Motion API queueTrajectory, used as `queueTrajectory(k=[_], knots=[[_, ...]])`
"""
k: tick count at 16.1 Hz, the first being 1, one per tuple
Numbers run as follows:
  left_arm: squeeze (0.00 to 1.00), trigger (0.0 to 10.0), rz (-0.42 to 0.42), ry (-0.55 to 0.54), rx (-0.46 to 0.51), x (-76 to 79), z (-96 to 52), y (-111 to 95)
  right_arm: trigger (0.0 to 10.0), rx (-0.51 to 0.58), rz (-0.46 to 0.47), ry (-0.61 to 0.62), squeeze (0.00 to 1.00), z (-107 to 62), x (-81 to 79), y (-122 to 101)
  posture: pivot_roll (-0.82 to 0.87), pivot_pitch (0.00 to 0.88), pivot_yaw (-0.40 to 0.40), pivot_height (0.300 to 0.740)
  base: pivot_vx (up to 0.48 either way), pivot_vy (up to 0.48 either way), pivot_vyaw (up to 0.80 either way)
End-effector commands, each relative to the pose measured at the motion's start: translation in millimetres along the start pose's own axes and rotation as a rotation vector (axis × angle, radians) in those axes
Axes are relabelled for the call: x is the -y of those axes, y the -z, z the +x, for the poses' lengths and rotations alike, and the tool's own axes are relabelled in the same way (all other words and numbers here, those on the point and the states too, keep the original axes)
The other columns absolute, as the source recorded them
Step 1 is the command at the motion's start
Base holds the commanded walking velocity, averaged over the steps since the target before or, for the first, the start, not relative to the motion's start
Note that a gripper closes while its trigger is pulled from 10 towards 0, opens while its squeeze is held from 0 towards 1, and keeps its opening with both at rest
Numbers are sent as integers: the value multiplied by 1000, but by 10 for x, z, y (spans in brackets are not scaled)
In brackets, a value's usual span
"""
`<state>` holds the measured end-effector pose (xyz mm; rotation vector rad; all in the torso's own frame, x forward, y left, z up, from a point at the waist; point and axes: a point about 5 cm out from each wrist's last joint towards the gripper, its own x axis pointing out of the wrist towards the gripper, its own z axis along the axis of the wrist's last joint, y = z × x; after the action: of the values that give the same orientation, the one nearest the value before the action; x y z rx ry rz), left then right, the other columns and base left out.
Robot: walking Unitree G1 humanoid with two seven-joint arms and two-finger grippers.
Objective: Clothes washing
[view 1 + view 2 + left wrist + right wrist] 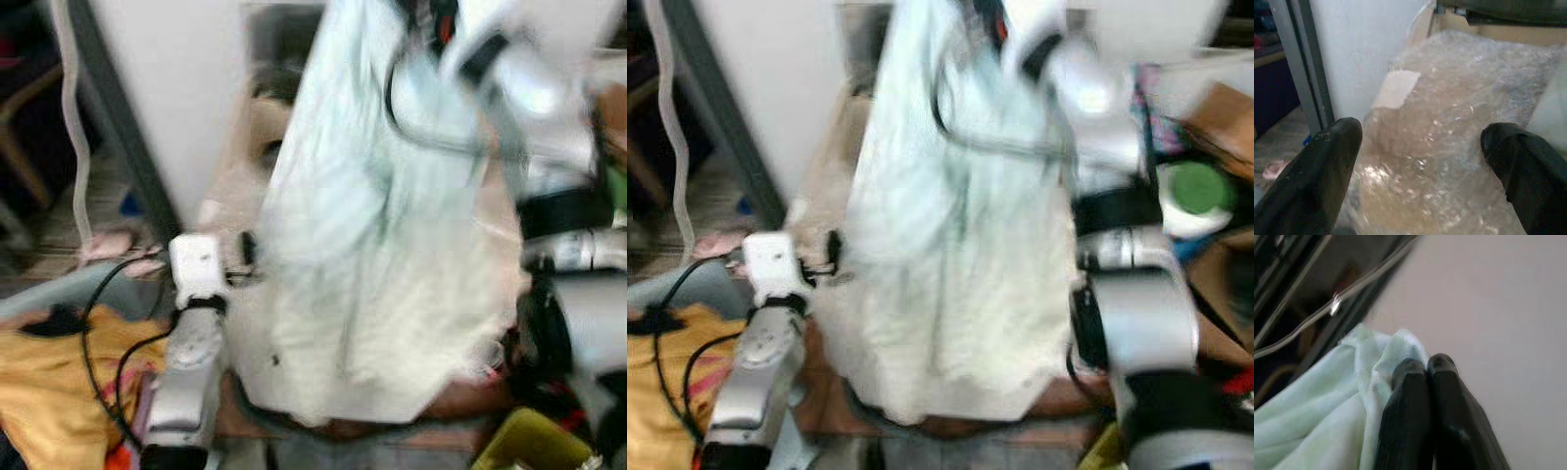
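Observation:
A large pale green-white garment (372, 255) hangs full length in front of me, blurred by motion. My right arm (549, 147) is raised high on the right, and the right gripper (1425, 364) is shut on the garment's top edge (1371, 367), its two black fingers pressed together against a pale wall. My left gripper (1420, 142) is low on the left, beside the hanging cloth. It is open with nothing between its fingers (1327, 161) and points at a sheet of bubble wrap (1459, 122).
Yellow cloth (49, 372) lies at the lower left with black cables over it. A white panel (167, 88) with a grey frame stands behind on the left. A green-lidded container (1195, 191), a cardboard box (1225, 113) and a yellow-green bin (534, 441) crowd the right.

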<state>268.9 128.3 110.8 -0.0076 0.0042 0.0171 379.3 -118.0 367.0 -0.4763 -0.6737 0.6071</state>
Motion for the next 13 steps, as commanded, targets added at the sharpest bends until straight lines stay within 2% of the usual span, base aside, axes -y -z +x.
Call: queueTrajectory(k=[1,2,3,4,5,6,8,9,10,11,12,13], knots=[[0,10000,41,-131,-44,-240,42,55,10000,92,-88,141,0,74,288,-262,-29,0,-12,740,0,0,0],[0,10000,37,-127,-44,-231,41,58,10000,123,-125,331,0,76,572,-425,-31,0,-13,740,0,0,0],[0,10000,34,-125,-46,-215,36,64,10000,135,-104,490,0,23,827,-535,-31,0,-16,740,0,0,0],[0,10000,33,-125,-47,-210,32,65,10000,93,-91,458,0,33,783,-437,-30,0,-19,740,0,0,0],[0,10000,33,-126,-47,-207,29,66,10000,12,-101,394,0,43,659,-247,-31,0,-21,740,0,0,0],[0,10000,31,-129,-48,-206,25,68,10000,-161,-62,300,0,0,427,145,-31,2,-24,740,0,0,0],[0,10000,30,-133,-51,-202,21,71,10000,-443,123,243,0,-229,87,775,-28,6,-26,740,0,0,0],[0,10000,29,-135,-51,-202,20,70,10000,-562,185,215,0,-360,-56,992,-28,8,-26,740,0,0,0],[0,10000,29,-137,-53,-205,18,72,10000,-651,252,189,0,-479,-164,1146,-29,9,-24,740,0,0,0],[0,10000,28,-135,-55,-204,14,75,10000,-679,304,162,31,-560,-238,1226,-33,12,-25,740,0,0,0],[0,10000,28,-133,-56,-202,14,77,10000,-669,328,169,133,-581,-233,1232,-34,12,-24,740,0,0,0],[0,10000,28,-132,-57,-197,14,78,10000,-669,319,164,333,-593,-231,1236,-36,13,-22,740,0,0,0]])
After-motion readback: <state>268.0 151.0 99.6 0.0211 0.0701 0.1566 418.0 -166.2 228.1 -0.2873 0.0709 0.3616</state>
